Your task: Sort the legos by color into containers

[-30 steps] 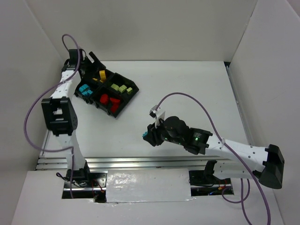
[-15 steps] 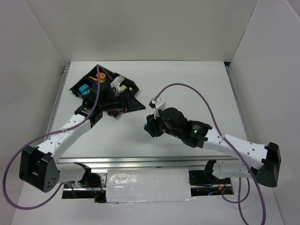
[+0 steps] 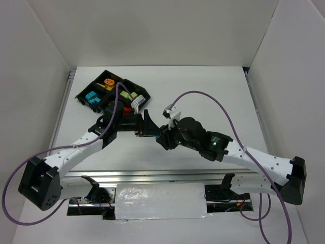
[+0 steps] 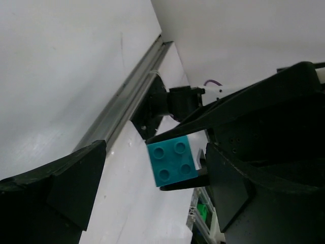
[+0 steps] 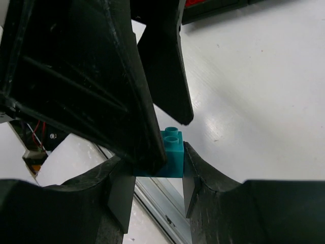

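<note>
above the table [image 3: 203, 91], right gripper [image 5: 158, 175] pinches teal lego [image 5: 175, 147]; left gripper [image 4: 155, 178] gapes wide around it.

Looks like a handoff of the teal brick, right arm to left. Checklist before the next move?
1. Grip: right gripper shut on teal brick: ok.
2. Receiver: left gripper open, jaws wide: ok.
3. Alignment: the brick sits in the gap between the left fingers in the left wrist view: ok.
4. Contact between the left fingers and the brick: cannot tell.
5. Destination: tray in view, with other teal bricks already in its left-corner compartment: ok.
</note>
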Robot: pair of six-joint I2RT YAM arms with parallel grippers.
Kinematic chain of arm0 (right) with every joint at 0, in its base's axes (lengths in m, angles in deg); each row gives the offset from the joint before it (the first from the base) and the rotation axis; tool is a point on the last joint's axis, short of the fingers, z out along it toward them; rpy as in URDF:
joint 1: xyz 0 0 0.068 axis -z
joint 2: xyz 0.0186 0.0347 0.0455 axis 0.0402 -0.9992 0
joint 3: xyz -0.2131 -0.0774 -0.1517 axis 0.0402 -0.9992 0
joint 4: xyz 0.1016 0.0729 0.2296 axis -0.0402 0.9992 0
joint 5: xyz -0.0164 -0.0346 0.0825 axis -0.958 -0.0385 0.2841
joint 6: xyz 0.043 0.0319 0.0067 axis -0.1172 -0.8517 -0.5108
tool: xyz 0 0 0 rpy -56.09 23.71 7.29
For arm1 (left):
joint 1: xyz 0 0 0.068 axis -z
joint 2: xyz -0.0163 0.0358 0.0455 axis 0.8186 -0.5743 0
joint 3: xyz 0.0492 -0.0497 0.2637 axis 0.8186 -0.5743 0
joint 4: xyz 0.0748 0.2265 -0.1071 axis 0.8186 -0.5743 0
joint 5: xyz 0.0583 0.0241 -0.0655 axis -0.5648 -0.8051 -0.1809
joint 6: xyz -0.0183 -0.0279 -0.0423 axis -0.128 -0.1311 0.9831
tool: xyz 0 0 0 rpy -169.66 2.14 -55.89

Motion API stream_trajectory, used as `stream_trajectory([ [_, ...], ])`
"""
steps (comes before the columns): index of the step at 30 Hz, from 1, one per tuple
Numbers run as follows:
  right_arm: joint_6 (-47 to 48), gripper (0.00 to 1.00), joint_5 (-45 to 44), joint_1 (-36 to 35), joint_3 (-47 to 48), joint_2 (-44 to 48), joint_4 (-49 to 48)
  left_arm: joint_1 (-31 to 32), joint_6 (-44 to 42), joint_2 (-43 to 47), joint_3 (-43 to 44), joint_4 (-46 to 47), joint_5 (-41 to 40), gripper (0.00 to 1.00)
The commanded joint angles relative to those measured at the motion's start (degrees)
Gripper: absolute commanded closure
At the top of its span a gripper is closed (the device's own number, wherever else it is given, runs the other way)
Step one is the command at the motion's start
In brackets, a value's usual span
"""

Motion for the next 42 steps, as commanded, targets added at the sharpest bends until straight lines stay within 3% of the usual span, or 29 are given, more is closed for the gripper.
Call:
stream_trajectory([
  [1, 0.95, 1.0, 1.7, 0.09, -0.69, 0.56, -3.01, 1.46, 4.18, 1.2, -0.74, 9.81, 4.37, 0.08],
  [7, 2.89, 1.0, 3.47, 0.18, -1.57, 1.44, -4.15, 4.09, 7.09, 1.11, -1.44, 14.73, 5.61, 0.09],
  [9, 3.5, 1.0, 2.25, 0.09, -1.74, 1.7, -4.15, 5.06, 7.35, 1.46, -1.62, 15.26, 5.61, 0.15],
  [17, 4.56, 1.0, -2.76, 0.18, -0.87, 1.62, -4.77, 6.73, 4.63, 2.34, -2.76, 11.49, 4.12, 0.23],
  [26, 7.98, 1.0, -6.02, 0.26, -1.65, 5.48, -5.56, 6.82, 1.82, 1.29, -3.73, 7.54, 2.89, 0.14],
  [35, 13.34, 1.0, -4.54, 0.44, -6.57, 10.22, -7.84, 6.91, 1.2, 2.52, -2.41, 5.69, 1.83, 0.15],
  [39, 17.72, 1.0, -1.64, 0.27, -10.44, 12.77, -12.84, 7.08, 4.1, 3.66, -3.2, 10.42, 4.02, 0.16],
  [42, 21.87, 1.0, 0.04, 0.35, -12.2, 14.61, -16.19, 7.7, 2.52, 4.89, -1.97, 7.54, 3.33, 0.17],
])
